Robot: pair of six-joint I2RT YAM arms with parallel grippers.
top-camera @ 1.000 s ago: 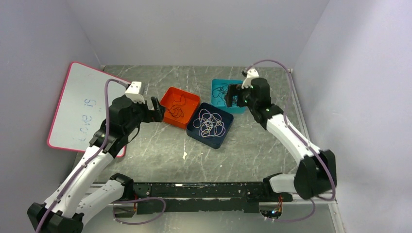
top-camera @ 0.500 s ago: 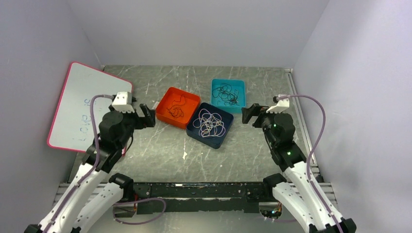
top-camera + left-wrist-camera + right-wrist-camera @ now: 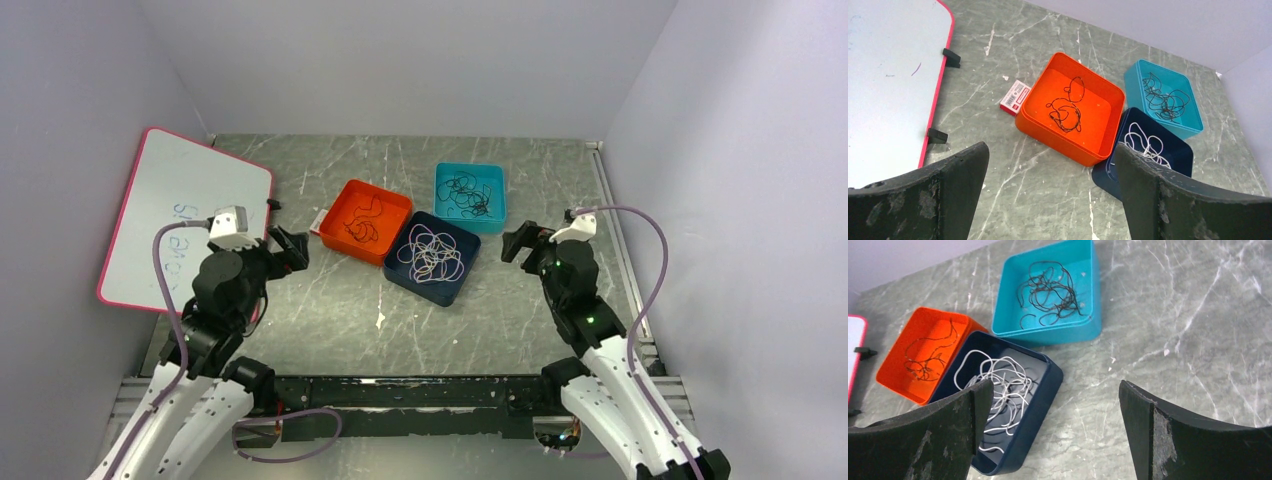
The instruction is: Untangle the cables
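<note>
Mid-worktop, nearer far edge: white cable [image 3: 432,253] looped in navy tray [image 3: 448,296]; black cables [image 3: 468,195] in teal tray [image 3: 468,227] and orange tray [image 3: 350,247]. Wide open and empty: left jaws, right jaws, well apart from trays. Risk: snagging several loops together, tightening knots, dragging a tray.

Where the cables [image 3: 1048,294] cross is too fine to tell (whiteboard [image 3: 190,190] writing blurred).
</note>
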